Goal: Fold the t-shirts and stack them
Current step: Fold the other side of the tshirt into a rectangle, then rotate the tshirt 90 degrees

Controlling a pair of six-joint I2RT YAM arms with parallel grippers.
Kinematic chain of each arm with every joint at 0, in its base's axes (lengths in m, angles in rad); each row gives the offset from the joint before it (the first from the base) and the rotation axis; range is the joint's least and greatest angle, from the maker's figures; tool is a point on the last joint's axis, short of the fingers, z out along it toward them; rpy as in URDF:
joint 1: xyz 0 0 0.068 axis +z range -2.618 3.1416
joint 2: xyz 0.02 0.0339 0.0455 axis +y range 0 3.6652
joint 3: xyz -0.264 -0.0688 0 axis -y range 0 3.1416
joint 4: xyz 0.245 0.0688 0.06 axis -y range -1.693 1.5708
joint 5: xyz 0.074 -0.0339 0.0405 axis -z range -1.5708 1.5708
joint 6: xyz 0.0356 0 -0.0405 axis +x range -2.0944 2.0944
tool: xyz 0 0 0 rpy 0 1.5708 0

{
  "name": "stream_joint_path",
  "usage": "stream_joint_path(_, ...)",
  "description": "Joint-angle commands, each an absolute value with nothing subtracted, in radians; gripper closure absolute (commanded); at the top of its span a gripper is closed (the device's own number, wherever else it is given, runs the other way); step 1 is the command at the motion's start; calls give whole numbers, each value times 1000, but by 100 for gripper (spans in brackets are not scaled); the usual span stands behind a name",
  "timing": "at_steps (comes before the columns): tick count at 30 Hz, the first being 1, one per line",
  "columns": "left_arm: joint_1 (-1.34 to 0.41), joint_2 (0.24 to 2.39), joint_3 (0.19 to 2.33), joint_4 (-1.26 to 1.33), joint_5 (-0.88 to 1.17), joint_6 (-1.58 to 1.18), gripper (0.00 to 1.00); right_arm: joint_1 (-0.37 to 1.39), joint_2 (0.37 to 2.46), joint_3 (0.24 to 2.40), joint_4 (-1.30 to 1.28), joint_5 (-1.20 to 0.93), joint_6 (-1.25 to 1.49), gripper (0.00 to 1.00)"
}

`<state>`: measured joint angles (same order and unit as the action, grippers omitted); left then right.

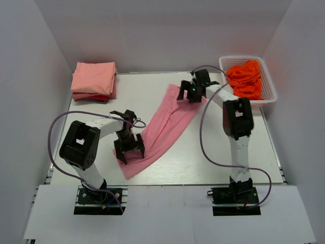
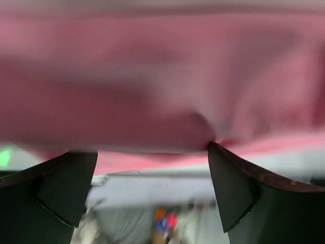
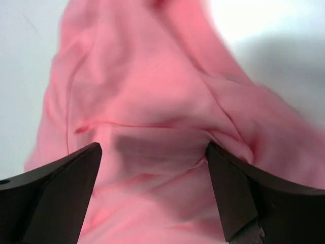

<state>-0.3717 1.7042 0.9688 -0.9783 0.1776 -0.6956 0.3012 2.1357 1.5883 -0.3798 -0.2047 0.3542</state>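
Across the middle of the bench, the rose-pink t-shirt lies as a long band from near left to far right. Your left fingers stand wide apart over its near end and your right fingers over its far end, neither holding cloth. You seem mid-fold: next, pinch both ends and bring them together. The folded stack sits at the far left corner, with orange-red t-shirts in the basket at the far right. No writing is readable
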Motion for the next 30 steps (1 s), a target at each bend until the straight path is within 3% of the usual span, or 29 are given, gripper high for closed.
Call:
stream_joint_path(1,-471,1657,997,-986,499,-634,1,353,2445,1901,-285,-345,252,10)
stream_joint_path(2,-518,1675,1056,-986,555,-577,1,359,2533,2157,-334,-350,247,10)
stream_joint_path(4,-554,1696,1124,-900,778,-536,1,370,2615,2346,-385,-353,210,10)
stream_joint_path(5,-570,1697,1152,-888,802,-526,1,371,2606,2342,-390,-347,201,10)
stream_joint_path(7,-607,1674,1247,-937,717,-506,1,368,2432,2222,-313,-324,216,10)
stream_joint_path(8,-607,1674,1282,-965,691,-471,1,371,2377,1978,-137,-313,216,10)
stream_joint_path(10,-607,1674,1392,-1021,605,-446,1,373,2222,1857,-71,-266,206,10)
stream_joint_path(13,-598,1638,1479,-1072,471,-446,1,391,2168,1909,-190,-186,183,10)
stream_joint_path(17,-577,1594,1522,-1101,95,-544,1,451,2132,1934,-340,-140,179,10)
stream_joint_path(20,-543,1606,1595,-1132,-12,-580,1,492,2100,1875,-431,-135,247,10)
stream_joint_path(23,-499,1631,1640,-1169,-72,-591,1,523,2062,1665,-422,-144,330,10)
stream_joint_path(30,-391,1628,1545,-1171,-42,-600,1,560,2141,1595,-387,-225,354,10)
